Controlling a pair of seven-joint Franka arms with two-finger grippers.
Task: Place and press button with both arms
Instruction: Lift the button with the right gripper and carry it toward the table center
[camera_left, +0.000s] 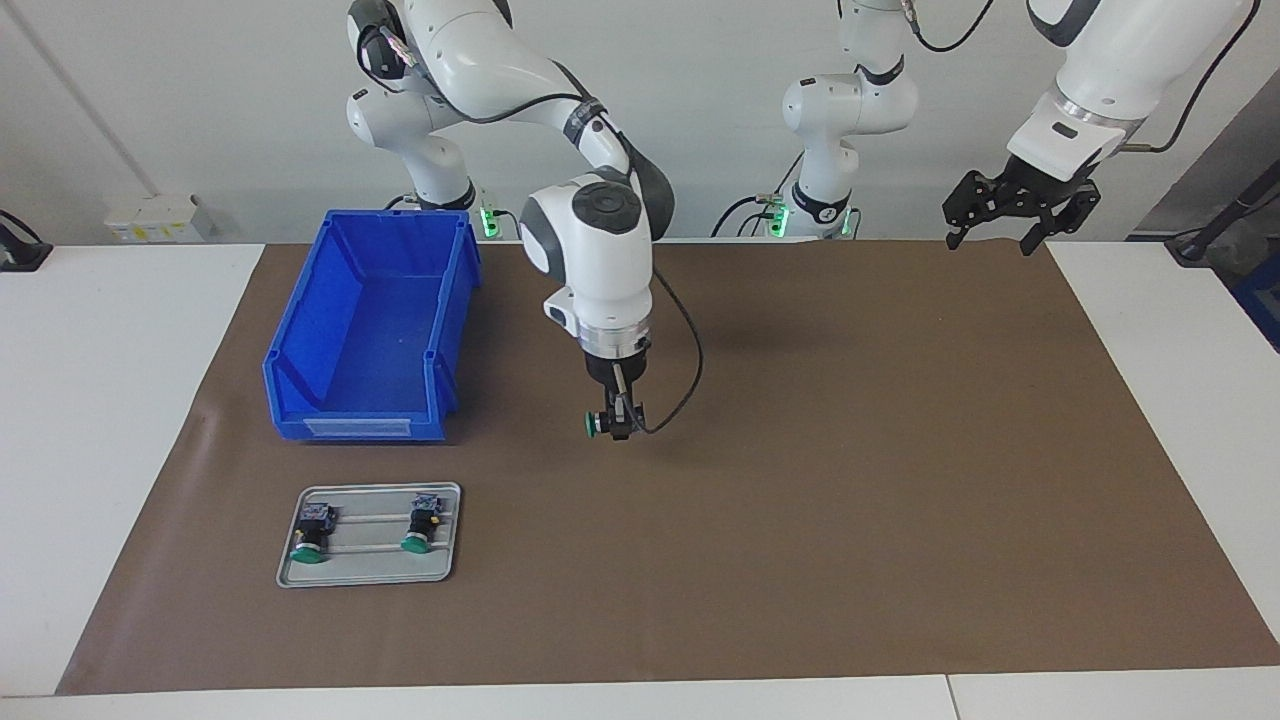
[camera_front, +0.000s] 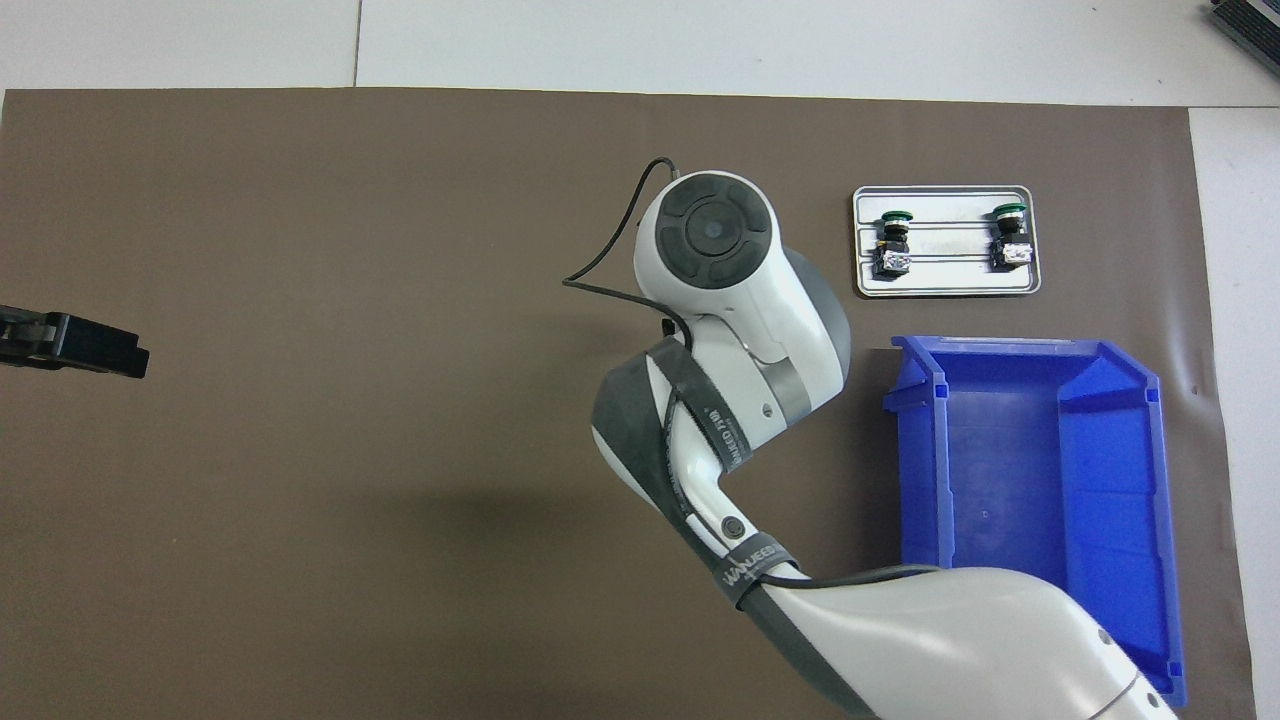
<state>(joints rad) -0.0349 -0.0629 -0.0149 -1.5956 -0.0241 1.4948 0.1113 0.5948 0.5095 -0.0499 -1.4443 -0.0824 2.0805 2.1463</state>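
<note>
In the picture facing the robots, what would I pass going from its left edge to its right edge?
Blue bin and grey tray with two buttons → right hand gripping a green-capped button → open left hand, raised.

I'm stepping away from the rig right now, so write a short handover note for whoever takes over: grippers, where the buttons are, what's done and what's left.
Right gripper: shut on a green-capped button, held on its side over the middle of the brown mat.
Left gripper: open, empty, waiting raised at the left arm's end of the table.
Two more buttons lie on the grey tray; the blue bin, nearer the robots, looks empty.
Done: one button picked up.
Left: set it on the mat, then press it with both arms.
</note>
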